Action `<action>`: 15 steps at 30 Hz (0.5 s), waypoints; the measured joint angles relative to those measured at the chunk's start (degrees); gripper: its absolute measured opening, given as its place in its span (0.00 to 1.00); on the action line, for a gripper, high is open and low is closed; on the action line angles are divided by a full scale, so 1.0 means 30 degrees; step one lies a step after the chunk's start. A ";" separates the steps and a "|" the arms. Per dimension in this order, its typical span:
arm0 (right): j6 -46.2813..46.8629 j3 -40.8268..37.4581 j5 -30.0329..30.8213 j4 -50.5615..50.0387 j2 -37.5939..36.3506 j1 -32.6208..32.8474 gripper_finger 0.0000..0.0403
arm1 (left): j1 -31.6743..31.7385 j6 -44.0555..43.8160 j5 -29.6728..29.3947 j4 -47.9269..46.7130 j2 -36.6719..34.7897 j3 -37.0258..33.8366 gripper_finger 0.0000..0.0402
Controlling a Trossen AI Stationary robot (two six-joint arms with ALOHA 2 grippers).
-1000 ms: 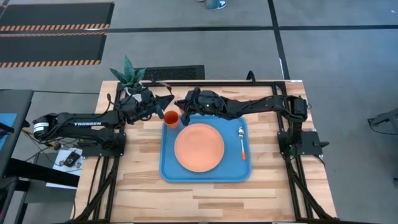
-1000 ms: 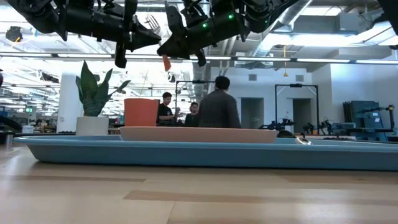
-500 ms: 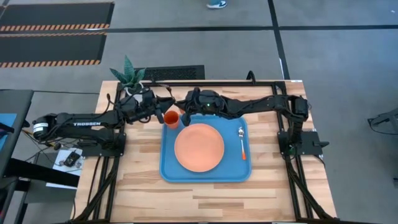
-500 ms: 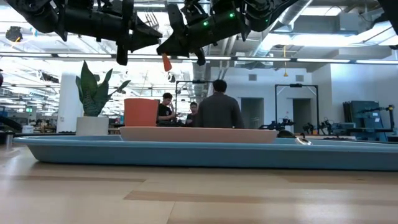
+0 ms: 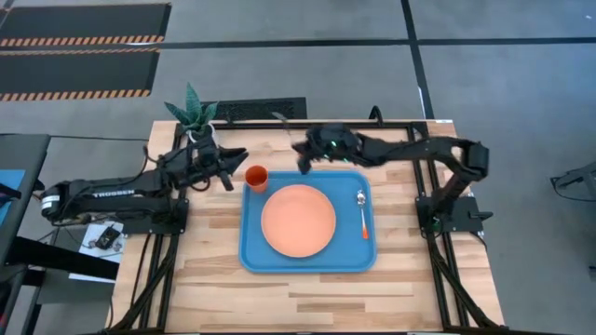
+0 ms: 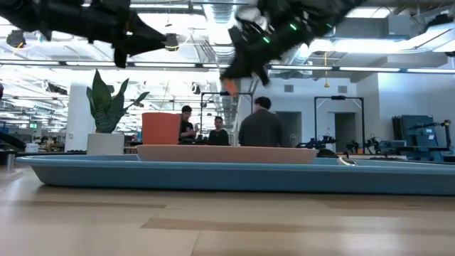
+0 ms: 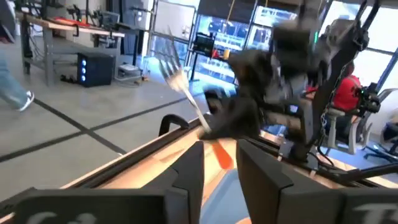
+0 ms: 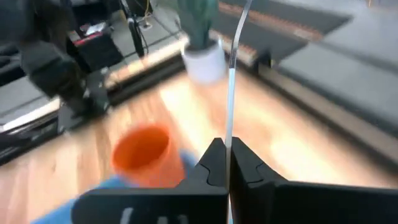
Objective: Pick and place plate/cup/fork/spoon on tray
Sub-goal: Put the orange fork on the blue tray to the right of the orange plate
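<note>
Left gripper [image 7: 219, 163]: its own two dark fingers [image 7: 186, 168] stand apart, nothing between them. Beyond them, right gripper [image 7: 214, 127], blurred, is clamped on the fork [image 7: 186, 93]; silver tines point up and away, orange handle end shows below the grip. Wooden table [image 7: 143, 155] edge and a strip of the light-blue tray [image 7: 239, 186] lie underneath. Workshop room behind, with benches and equipment.

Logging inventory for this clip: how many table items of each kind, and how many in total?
Plate: 1
Cup: 1
Spoon: 1
Fork, held in the right claw: 1
Tray: 1
Potted plant: 1
Total: 6
</note>
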 joint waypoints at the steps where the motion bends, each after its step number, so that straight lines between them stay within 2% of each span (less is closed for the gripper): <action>1: 0.0665 -0.1375 -0.0055 0.0757 -0.0474 0.0102 0.01 | 0.0000 0.0097 0.0000 0.0099 -0.0518 -0.0399 0.18; 4: 0.3089 -0.5319 0.0129 0.3294 -0.2279 0.0621 0.01 | 0.0004 0.0297 -0.0007 0.0304 -0.2097 -0.1274 0.11; 6: 0.4930 -0.7561 0.1149 0.4241 -0.3737 0.1226 0.01 | 0.0000 0.0305 -0.0005 0.0097 -0.3046 -0.1677 0.06; 10: 0.8480 -1.0726 0.3369 0.4062 -0.6069 0.3077 0.01 | 0.0000 0.0907 0.0409 -0.0251 -0.4451 -0.1820 0.01; 15: 1.3973 -1.3149 0.5987 0.2785 -0.7878 0.6145 0.01 | 0.0005 0.1266 0.0437 -0.1071 -0.5210 -0.1820 0.01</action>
